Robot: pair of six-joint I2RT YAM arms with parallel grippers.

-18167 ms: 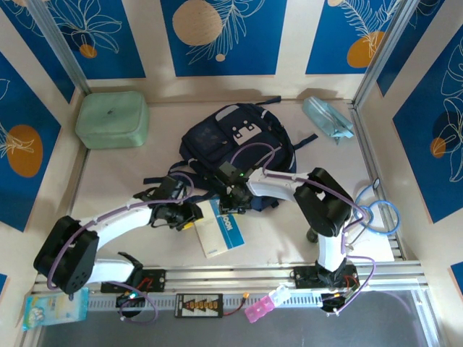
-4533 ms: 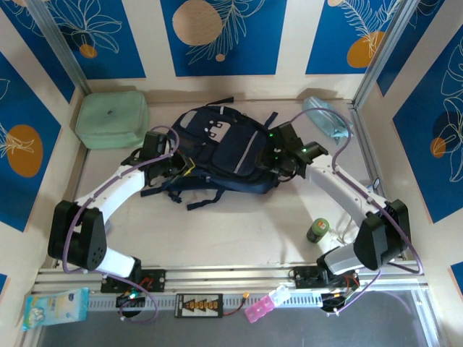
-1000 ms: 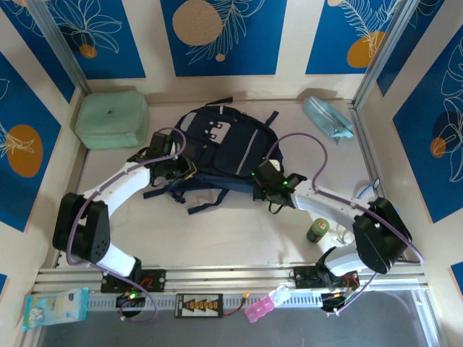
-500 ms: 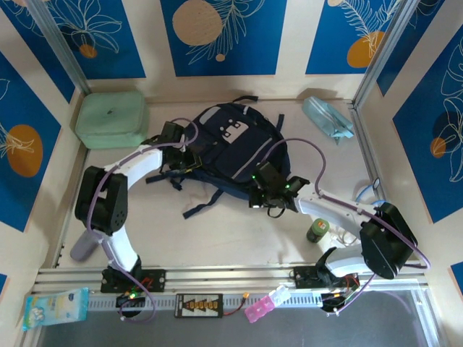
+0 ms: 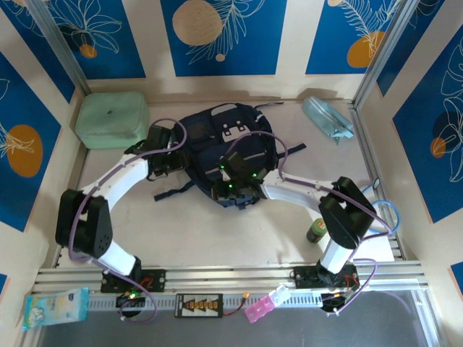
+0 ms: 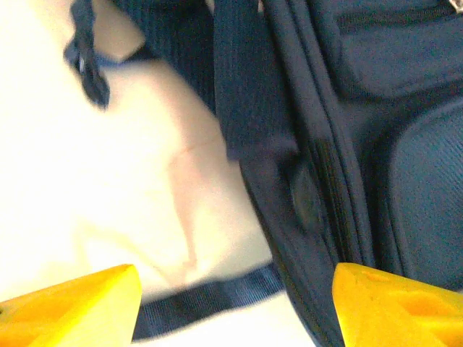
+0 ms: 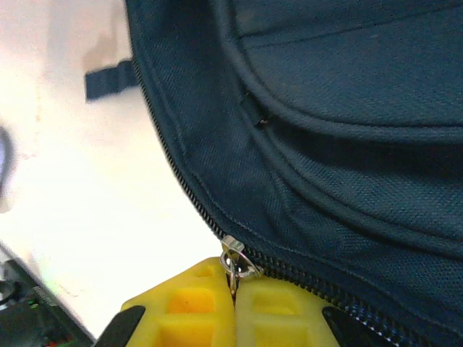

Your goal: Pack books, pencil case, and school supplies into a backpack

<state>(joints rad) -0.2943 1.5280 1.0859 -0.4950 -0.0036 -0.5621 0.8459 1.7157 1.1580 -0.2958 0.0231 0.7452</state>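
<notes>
The navy backpack (image 5: 217, 129) lies in the middle of the table, its grey-white patch facing up. My right gripper (image 5: 234, 195) is at its near edge. In the right wrist view the yellow fingers (image 7: 282, 311) are shut on the silver zip pull (image 7: 237, 262) of the backpack (image 7: 347, 144). My left gripper (image 5: 176, 168) hangs at the backpack's left side. Its jaws stand open in the left wrist view, over a dark strap (image 6: 210, 300) and the backpack's edge (image 6: 405, 166), holding nothing. The pale-blue pencil case (image 5: 329, 119) lies at the back right. The books are out of view.
A mint-green boxy case (image 5: 112, 119) sits at the back left. A small green can (image 5: 317, 230) stands near the right arm's base. Loose straps (image 5: 170, 191) trail from the backpack's left. Walls enclose the table on three sides.
My left gripper has opened and let go of the backpack. The right gripper has moved left along the near edge, still shut on the zip pull. The backpack has turned and bunched up.
</notes>
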